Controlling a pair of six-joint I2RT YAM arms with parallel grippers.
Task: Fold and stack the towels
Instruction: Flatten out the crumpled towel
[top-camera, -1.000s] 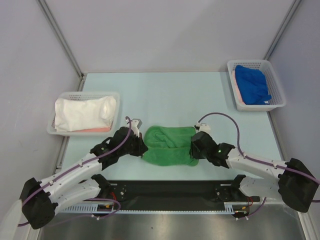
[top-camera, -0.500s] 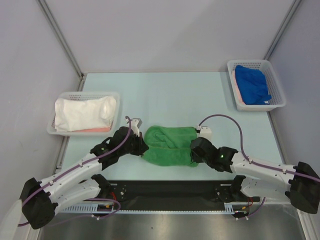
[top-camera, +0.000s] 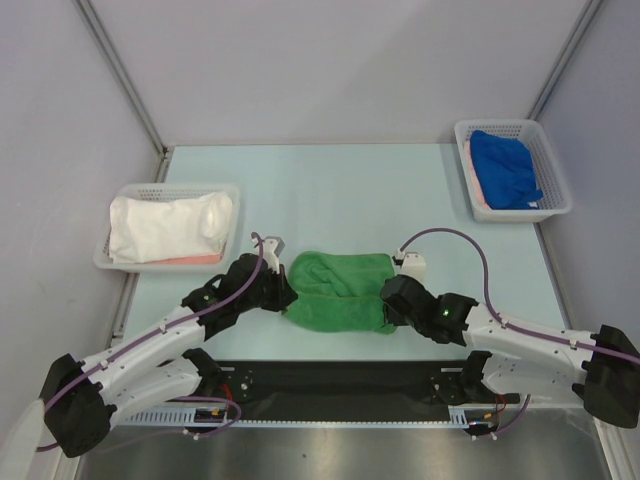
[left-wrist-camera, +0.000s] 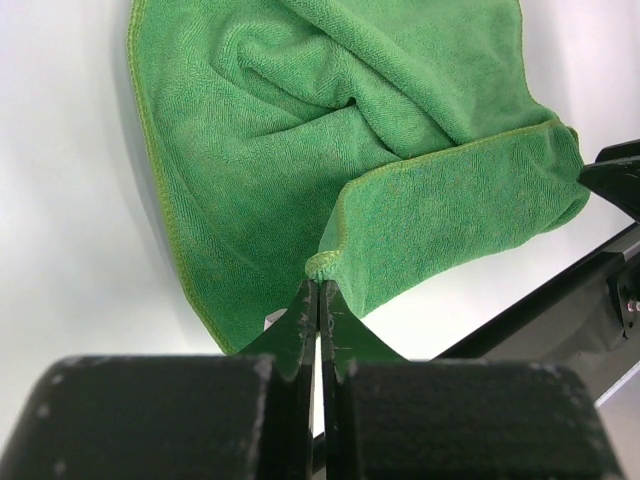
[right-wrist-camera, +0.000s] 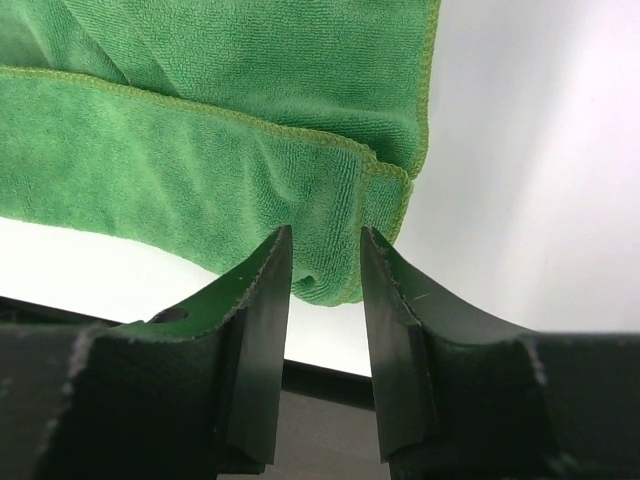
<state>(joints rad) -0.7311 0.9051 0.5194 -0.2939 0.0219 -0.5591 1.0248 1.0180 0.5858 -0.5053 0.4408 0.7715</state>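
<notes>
Pale blue table (top-camera: 330, 190) fills the top view. The green towel (top-camera: 340, 285) lies toward 6 o'clock, close to the arm bases. The left gripper (top-camera: 283, 297) sits at the towel's 9 o'clock end and the right gripper (top-camera: 388, 303) at its 3 o'clock end. Over the last second the right wrist has risen a little, while the left arm has not moved. At 10 o'clock a basket (top-camera: 180, 188) holds the white towel (top-camera: 165, 225), with pink showing under it. At 2 o'clock another basket (top-camera: 500, 125) holds the blue towel (top-camera: 505, 168).

From the left wrist, the fingers are closed tight on the near corner of the green cloth. That corner is lifted, so a flap of hem stands off the rumpled body beyond it.

From the right wrist, the jaws stand partly apart with the opposite near corner, doubled over, in the gap between them. The cloth seems to touch both pads, but I cannot tell whether it is truly pinched.

My reading is that both near corners are being gathered for carrying the edge toward 12 o'clock, the first fold. If the right hold is loose, that end will drop and the fold will skew.
</notes>
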